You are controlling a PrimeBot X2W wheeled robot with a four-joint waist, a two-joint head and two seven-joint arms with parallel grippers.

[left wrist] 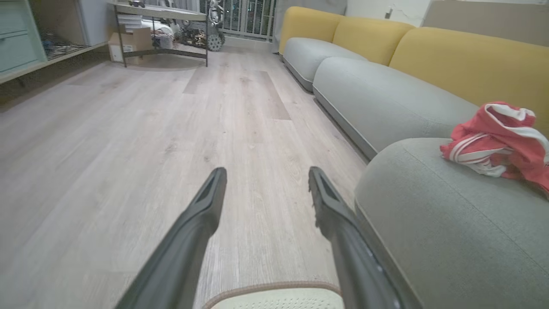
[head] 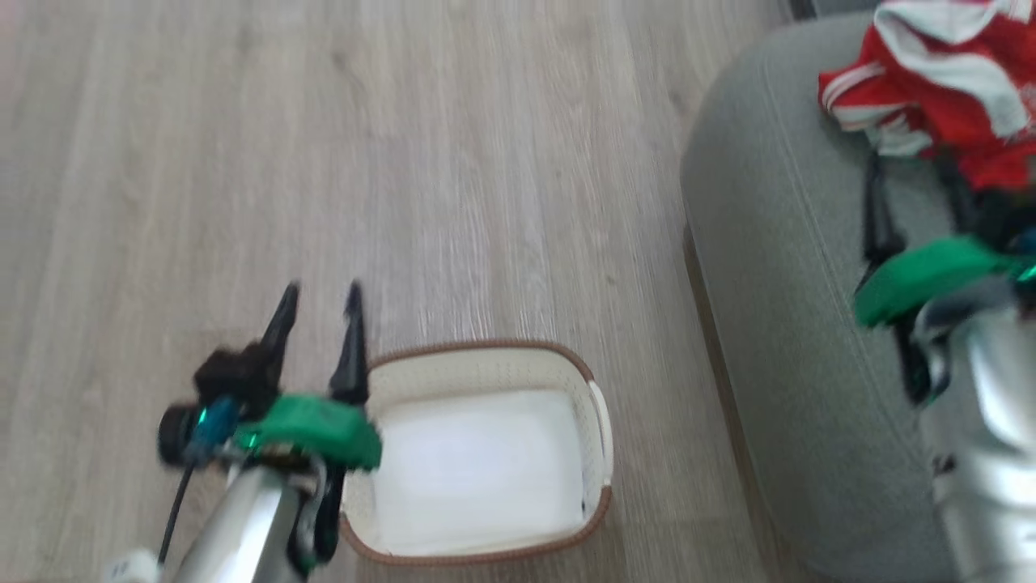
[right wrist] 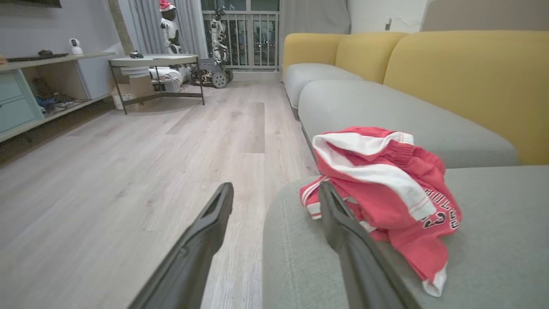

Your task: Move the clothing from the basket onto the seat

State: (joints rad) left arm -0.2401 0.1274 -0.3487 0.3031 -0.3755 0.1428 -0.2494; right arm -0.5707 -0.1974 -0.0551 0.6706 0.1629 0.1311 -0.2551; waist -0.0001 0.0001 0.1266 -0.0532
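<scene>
The clothing (head: 947, 81) is a crumpled red and white heap with dark lettering, lying on the grey-green seat (head: 777, 267) at the right. My right gripper (head: 913, 182) hovers over the seat just short of the heap, open, nothing between its fingers. From the right wrist, its right finger (right wrist: 343, 227) overlaps the clothing (right wrist: 386, 189); whether they touch is unclear. The cream basket (head: 595, 429) stands on the floor beside the seat, only its white liner showing inside. My left gripper (head: 320, 295) is open above the floor at the basket's left rim. The left wrist view shows the basket rim (left wrist: 274, 286), seat (left wrist: 450, 223) and clothing (left wrist: 502, 141).
Pale wood floor (head: 364, 162) stretches ahead and to the left. More grey cushions (left wrist: 377, 98) with yellow backrests (left wrist: 472, 64) continue along the right. A metal-legged table (right wrist: 154, 62) and low shelving (right wrist: 25, 94) stand far off at the left.
</scene>
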